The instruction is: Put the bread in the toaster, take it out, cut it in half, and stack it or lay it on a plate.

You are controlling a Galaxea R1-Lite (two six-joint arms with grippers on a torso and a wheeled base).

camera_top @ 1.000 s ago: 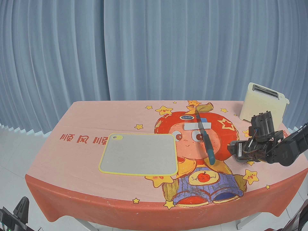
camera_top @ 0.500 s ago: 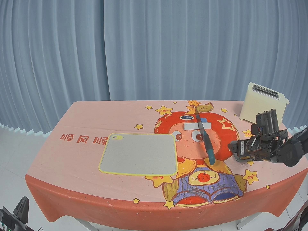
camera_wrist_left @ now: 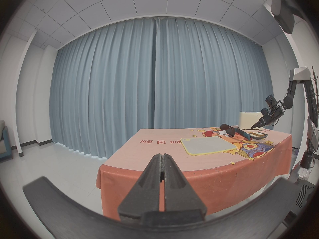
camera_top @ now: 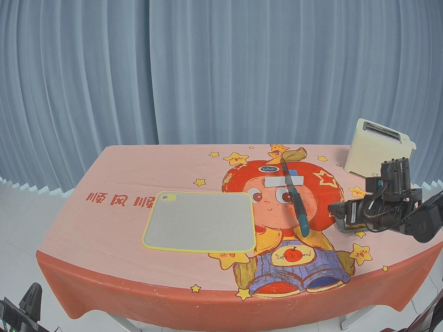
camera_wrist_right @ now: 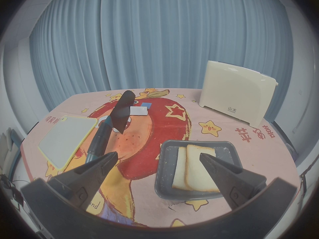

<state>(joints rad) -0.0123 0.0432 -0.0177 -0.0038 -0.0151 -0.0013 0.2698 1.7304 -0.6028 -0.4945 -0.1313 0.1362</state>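
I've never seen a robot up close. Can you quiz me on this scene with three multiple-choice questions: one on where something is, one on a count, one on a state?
1. The bread lies:
A on the floor
B in the grey tray
C in a bowl

2. Bread slices in sight:
A one
B two
C four

3. The fingers of the right gripper are:
A open
B shut with nothing between them
C shut on a spoon

Answers:
1. B, the slices rest inside the tray.
2. B, two overlapping slices show.
3. A, the fingers stand wide apart above the tray.
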